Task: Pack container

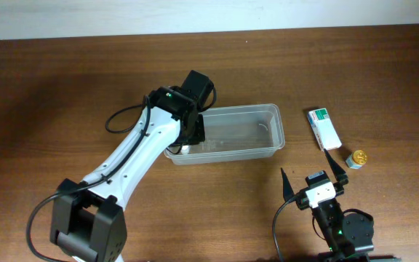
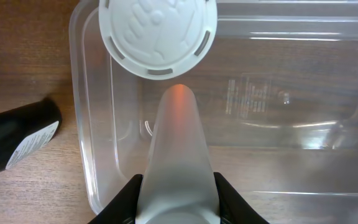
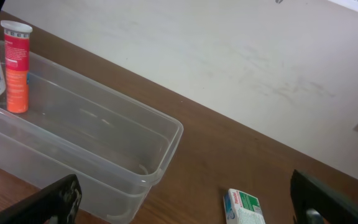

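Observation:
The clear plastic container point(image 1: 268, 109) lies mid-table and also shows in the left wrist view point(image 2: 79, 124) and the right wrist view point(image 3: 174, 132). My left gripper point(image 1: 191, 133) is over its left end. In the left wrist view this gripper point(image 2: 179, 182) is shut on a pale tube point(image 2: 178, 143) whose tip glows orange, with a round white cap point(image 2: 158, 34) beyond the tip. In the right wrist view an orange tube with a white cap point(image 3: 16, 68) stands at the container's far end. My right gripper point(image 1: 310, 176) is open and empty near the front edge.
A white-and-green carton point(image 1: 324, 129) lies right of the container and shows in the right wrist view point(image 3: 246, 208). A small gold-capped bottle point(image 1: 356, 159) sits further right. A dark bottle with a white label point(image 2: 17, 138) lies just outside the container's left end.

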